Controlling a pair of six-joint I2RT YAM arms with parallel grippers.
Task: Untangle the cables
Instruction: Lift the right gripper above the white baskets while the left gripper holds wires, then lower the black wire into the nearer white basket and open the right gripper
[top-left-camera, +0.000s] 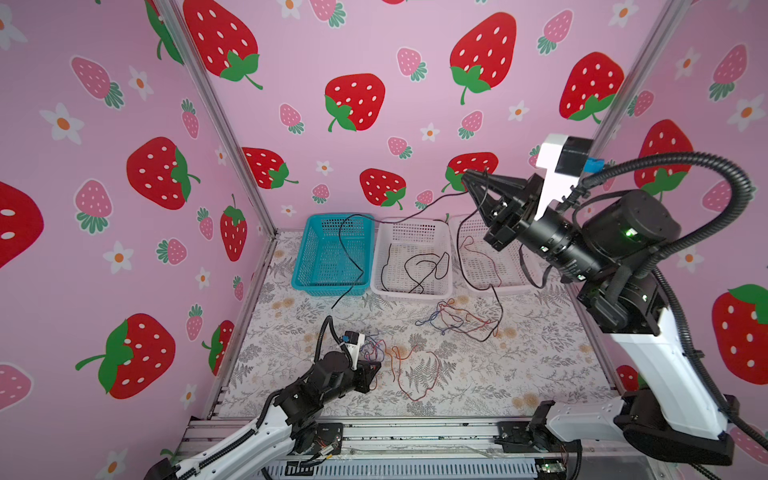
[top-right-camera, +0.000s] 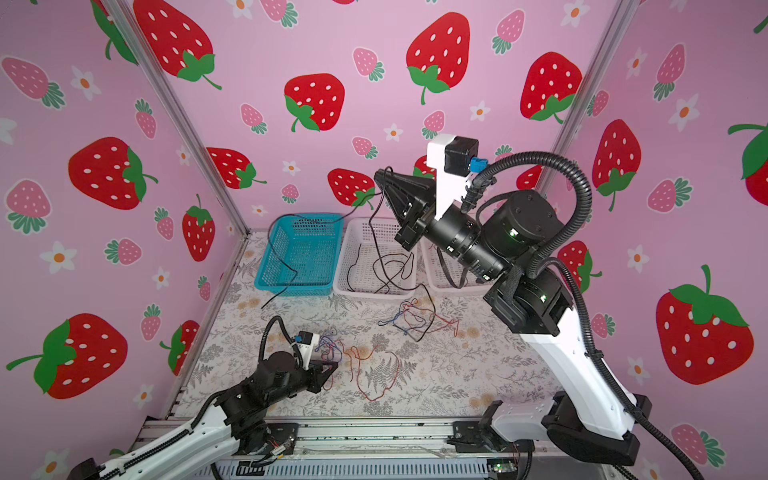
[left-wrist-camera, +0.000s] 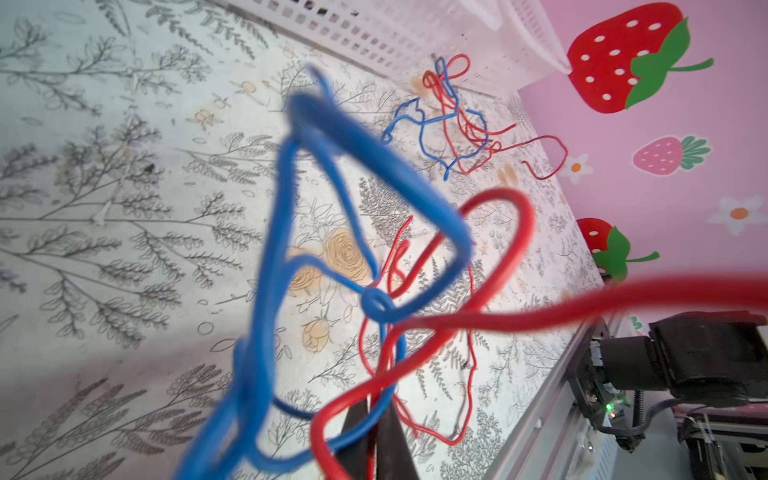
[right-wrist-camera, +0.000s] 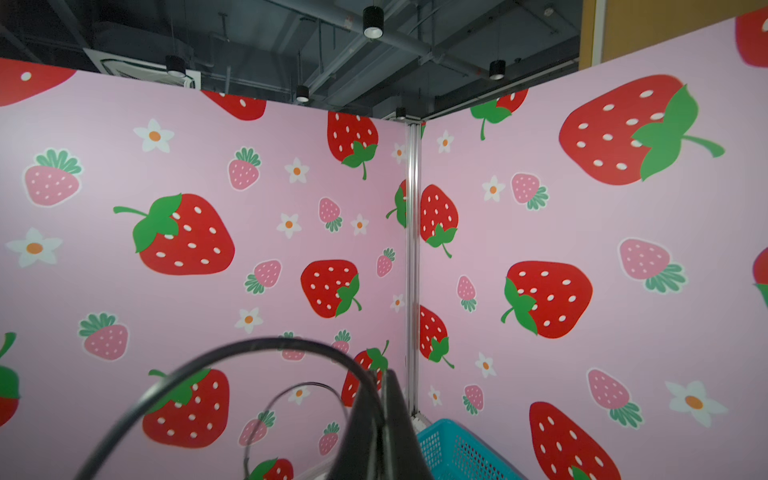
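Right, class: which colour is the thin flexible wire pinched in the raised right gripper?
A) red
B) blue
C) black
C: the right gripper is shut on a thin black wire that trails down over the blue plastic mesh basket.

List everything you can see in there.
blue basket: one, blue, back left.
white baskets: two, white, beside it.
held black cable: one, black, trailing over blue basket.
black cable: one, black, middle basket.
red cable: one, red, right basket.
loose red cable: one, red, mat front.
far tangle: one, blue-red, mid-mat.
near tangle: one, blue-red, left jaws.
left arm: black-white, jaws shut on near tangle.
right arm: black-white, raised, jaws shut on held black cable.
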